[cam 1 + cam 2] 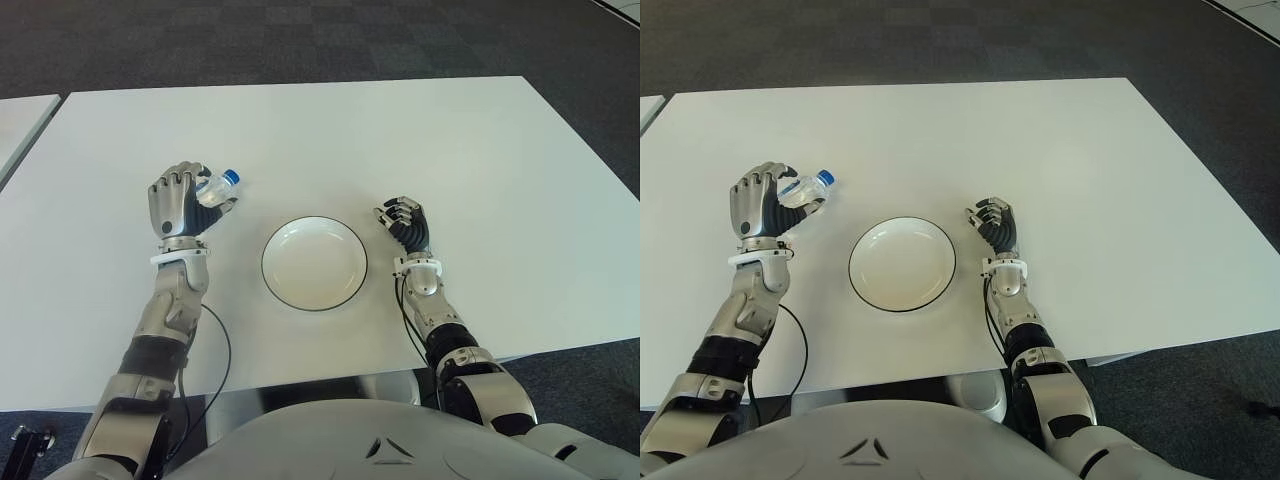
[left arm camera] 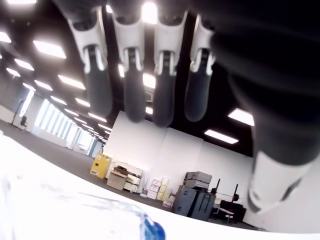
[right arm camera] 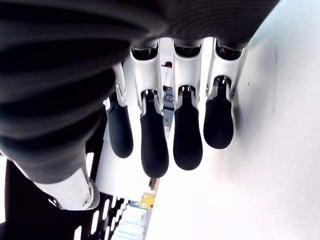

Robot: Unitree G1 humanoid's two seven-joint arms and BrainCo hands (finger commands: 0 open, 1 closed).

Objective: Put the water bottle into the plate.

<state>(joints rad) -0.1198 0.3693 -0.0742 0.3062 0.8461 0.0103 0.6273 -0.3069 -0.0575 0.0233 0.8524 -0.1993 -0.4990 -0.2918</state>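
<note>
The water bottle [image 1: 218,187] is clear with a blue cap [image 1: 231,177] and shows left of the plate, its cap pointing toward the table's far right. My left hand [image 1: 180,203] is at the bottle's body, fingers partly open; the bottle [image 2: 100,220] shows under those fingers [image 2: 130,75] in the left wrist view. The white plate [image 1: 314,263] with a dark rim has nothing in it and sits on the white table [image 1: 400,140] between my two hands. My right hand [image 1: 404,222] shows just right of the plate, its fingers [image 3: 155,135] loosely bent and holding nothing.
A second white table's corner [image 1: 20,115] shows at the far left. A black cable [image 1: 222,350] runs along my left forearm near the table's front edge. Dark carpet [image 1: 300,40] lies beyond the table.
</note>
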